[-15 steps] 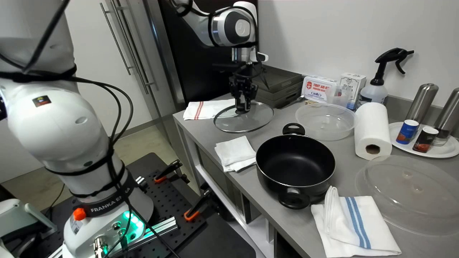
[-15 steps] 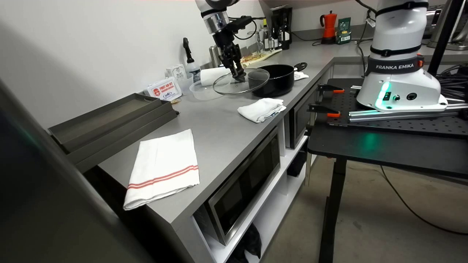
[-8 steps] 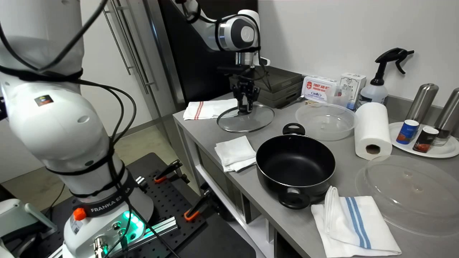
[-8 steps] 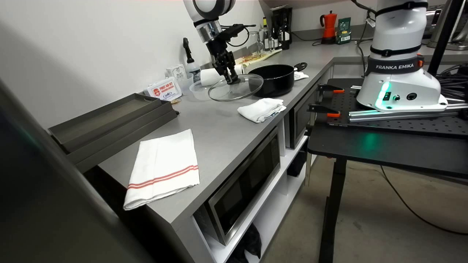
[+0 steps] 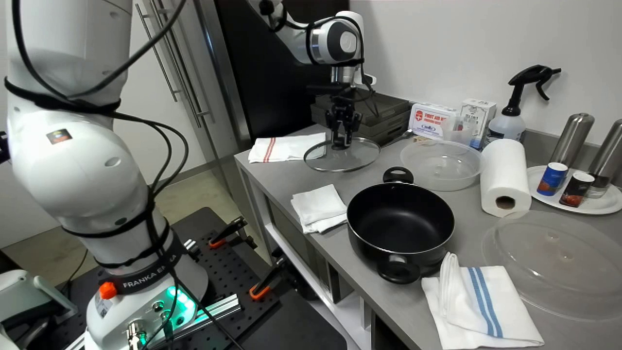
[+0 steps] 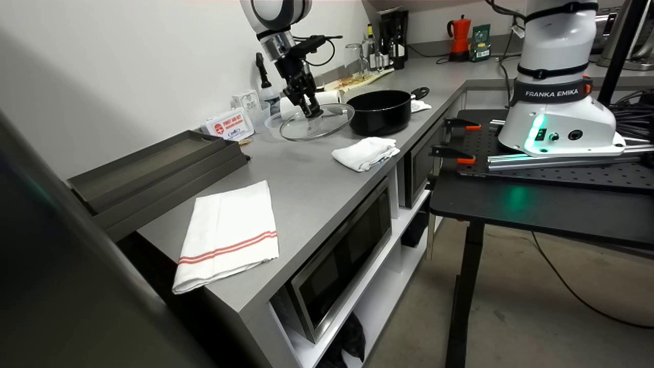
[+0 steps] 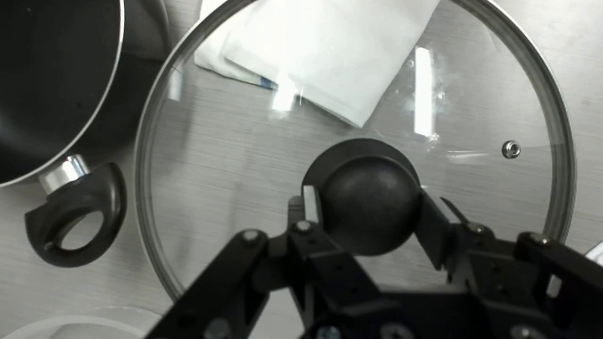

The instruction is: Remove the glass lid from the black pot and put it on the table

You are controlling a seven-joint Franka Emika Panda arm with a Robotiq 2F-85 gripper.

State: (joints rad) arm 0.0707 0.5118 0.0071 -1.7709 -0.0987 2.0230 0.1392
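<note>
The wide round black metal pot [image 5: 401,218] has a smooth inside and a shiny edge. The long grey worktop [image 6: 301,174] beneath the pot looks matt; the round clear-glass lid [image 5: 347,158] near the pot is glossy, its black knob [image 7: 372,207] matt; the folded white cloth [image 5: 318,209] beside the pot looks dull.

The glass lid [image 5: 343,158] and the gripper [image 5: 341,142] have shifted together — toward two o'clock in an exterior view.
</note>
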